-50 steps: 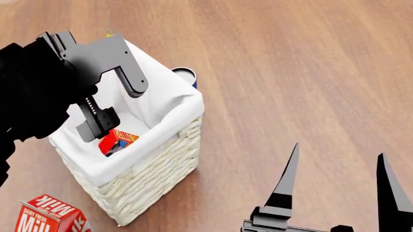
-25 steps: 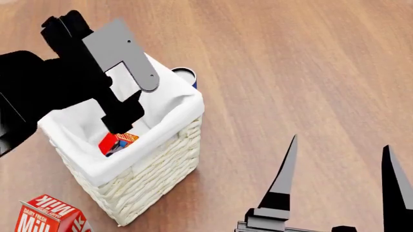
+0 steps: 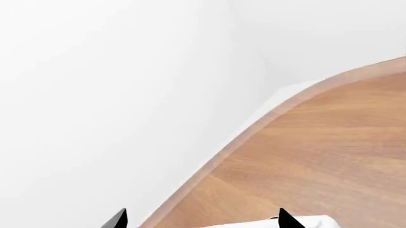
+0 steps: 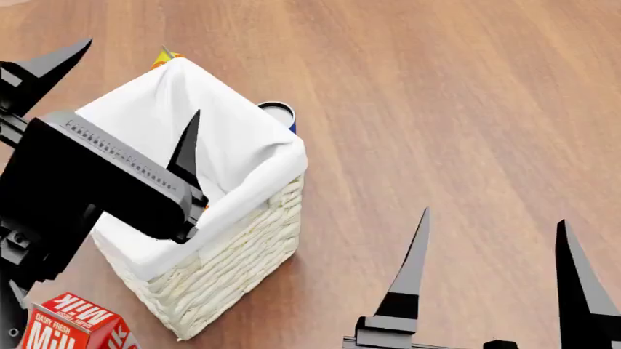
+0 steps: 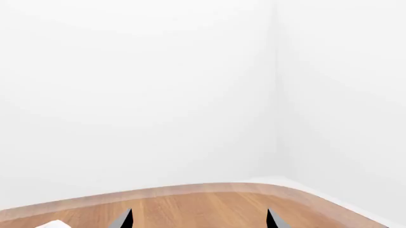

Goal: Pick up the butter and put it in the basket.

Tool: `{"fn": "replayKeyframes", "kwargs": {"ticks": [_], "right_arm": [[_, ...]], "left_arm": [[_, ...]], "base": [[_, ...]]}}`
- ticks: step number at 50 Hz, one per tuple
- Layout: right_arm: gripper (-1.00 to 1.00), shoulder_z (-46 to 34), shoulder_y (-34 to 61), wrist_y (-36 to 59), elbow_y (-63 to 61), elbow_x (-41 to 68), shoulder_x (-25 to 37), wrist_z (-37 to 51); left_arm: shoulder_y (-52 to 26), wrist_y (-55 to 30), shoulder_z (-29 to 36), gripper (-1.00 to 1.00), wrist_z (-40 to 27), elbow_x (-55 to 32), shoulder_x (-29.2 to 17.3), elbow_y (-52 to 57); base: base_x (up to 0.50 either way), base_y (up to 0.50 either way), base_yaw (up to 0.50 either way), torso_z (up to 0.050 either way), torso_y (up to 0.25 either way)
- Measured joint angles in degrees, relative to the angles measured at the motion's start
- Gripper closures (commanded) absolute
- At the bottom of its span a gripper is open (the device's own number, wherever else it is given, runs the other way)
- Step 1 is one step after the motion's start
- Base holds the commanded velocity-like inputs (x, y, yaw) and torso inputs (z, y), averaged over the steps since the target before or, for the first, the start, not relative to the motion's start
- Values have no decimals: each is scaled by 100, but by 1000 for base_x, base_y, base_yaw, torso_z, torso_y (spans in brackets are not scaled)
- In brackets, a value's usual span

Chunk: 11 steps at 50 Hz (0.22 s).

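The cream-white wicker basket (image 4: 243, 225) with its white cloth liner stands at the left of the head view. The butter is hidden: my left gripper's black body covers the near part of the basket's inside. My left gripper (image 4: 136, 80) is open and empty, raised above the basket's near-left side with its fingertips pointing away. In the left wrist view the left gripper (image 3: 201, 222) shows only two spread tips over wood and a strip of white liner (image 3: 304, 222). My right gripper (image 4: 493, 222) is open and empty at the lower right, well clear of the basket; it also shows in the right wrist view (image 5: 199, 221).
A red milk carton (image 4: 73, 326) stands at the bottom left beside the basket. A blue-rimmed can (image 4: 278, 111) touches the basket's far right side. An orange-yellow tip (image 4: 163, 56) peeks from behind the basket. The wooden tabletop (image 4: 456, 109) stretches to the right.
My left gripper has lifted out of the basket and swung up toward the camera, jaws open. The butter lay in the basket before and is now covered. The right gripper barely shifted.
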Motion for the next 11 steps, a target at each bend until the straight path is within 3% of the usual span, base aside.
{"fn": "replayKeyframes", "kwargs": {"ticks": [11], "right_arm": [[-100, -106, 23, -15, 73, -58, -28, -17]], "left_arm": [[1094, 684, -397, -100, -1058, 87, -512, 1055]], "base": [[0, 0, 0, 0, 0]]}}
